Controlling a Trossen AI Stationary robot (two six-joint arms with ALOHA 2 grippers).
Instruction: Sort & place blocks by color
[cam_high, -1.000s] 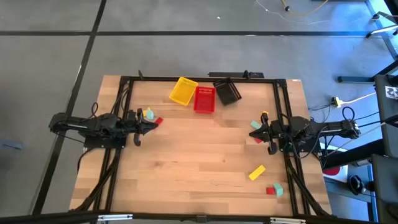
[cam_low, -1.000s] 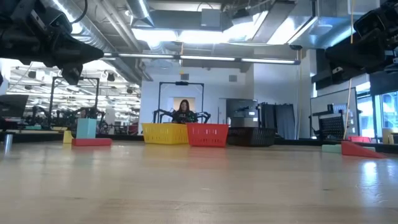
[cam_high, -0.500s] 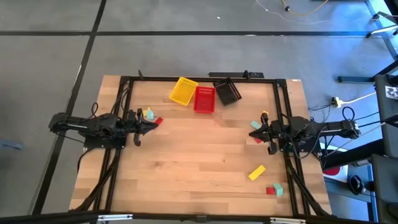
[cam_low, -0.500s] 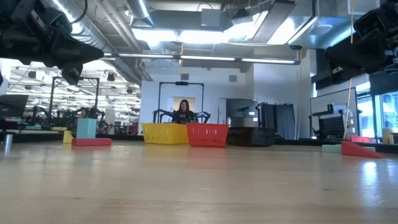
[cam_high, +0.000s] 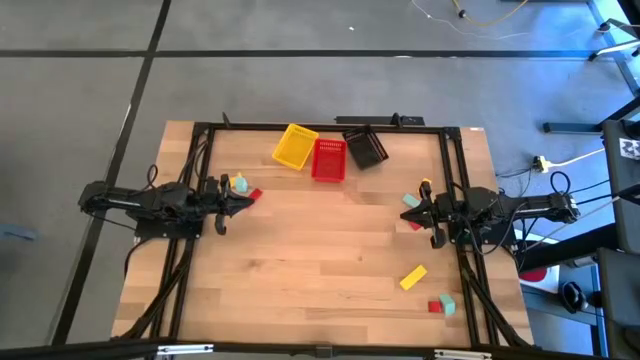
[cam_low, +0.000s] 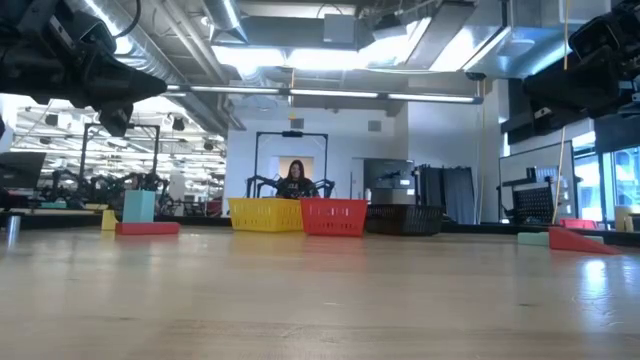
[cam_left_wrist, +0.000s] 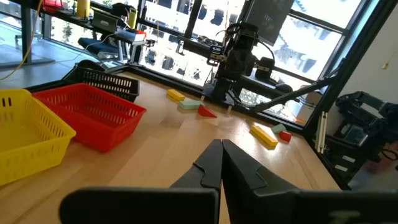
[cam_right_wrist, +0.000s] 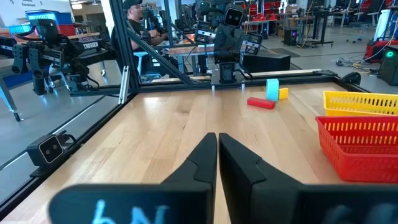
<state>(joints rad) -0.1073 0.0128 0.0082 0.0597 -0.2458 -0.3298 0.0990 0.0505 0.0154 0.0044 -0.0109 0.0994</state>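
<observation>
My left gripper (cam_high: 250, 201) is shut and empty, above the table near its left edge. Beside it a teal cube (cam_high: 240, 184), a small yellow block (cam_high: 226, 181) and a red bar (cam_high: 252, 194) rest on the table. My right gripper (cam_high: 405, 214) is shut and empty near the right edge. Around it lie a teal block (cam_high: 411, 201), a yellow block (cam_high: 425, 184) and a red wedge (cam_high: 414, 224). A yellow bar (cam_high: 413, 277), a red cube (cam_high: 434, 306) and a teal block (cam_high: 447, 303) lie at the near right.
A yellow basket (cam_high: 295, 146), a red basket (cam_high: 328, 159) and a black basket (cam_high: 365, 147) stand side by side at the table's far edge. A black frame (cam_high: 200, 150) runs along the table's sides. A person (cam_low: 296, 180) sits in the room beyond the table.
</observation>
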